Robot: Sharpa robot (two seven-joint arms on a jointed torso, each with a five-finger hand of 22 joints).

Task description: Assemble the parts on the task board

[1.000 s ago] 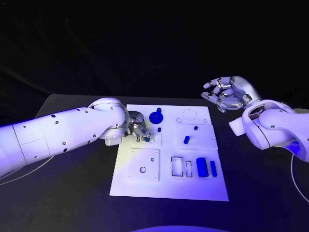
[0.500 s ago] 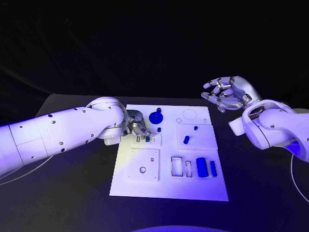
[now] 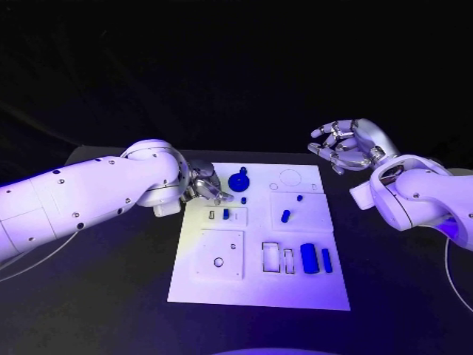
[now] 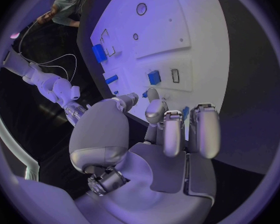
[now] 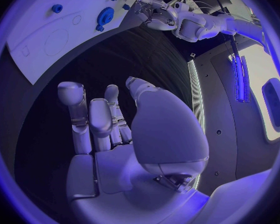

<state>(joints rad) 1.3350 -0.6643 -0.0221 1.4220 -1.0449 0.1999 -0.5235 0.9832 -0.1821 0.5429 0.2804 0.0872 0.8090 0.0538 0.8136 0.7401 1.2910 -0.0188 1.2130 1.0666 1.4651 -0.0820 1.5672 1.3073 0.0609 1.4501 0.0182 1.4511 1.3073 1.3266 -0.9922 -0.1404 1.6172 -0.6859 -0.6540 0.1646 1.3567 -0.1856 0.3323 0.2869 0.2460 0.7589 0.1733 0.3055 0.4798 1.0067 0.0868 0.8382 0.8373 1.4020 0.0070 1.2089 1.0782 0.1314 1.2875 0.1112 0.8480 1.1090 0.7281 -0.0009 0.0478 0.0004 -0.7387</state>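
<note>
Left hand [image 3: 205, 185] over the task board [image 3: 260, 285] near its far left corner, fingers curled, nothing visibly held. Right hand [image 3: 346, 144] raised beyond the board's far right corner, fingers partly curled, empty. Blue parts [image 3: 309, 256] scattered on the white board, mid black table [image 3: 109, 296].

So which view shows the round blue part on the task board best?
The head view: the round blue part stands unobstructed near the task board far edge. The right wrist view shows it small. In the left wrist view I cannot identify it.
</note>
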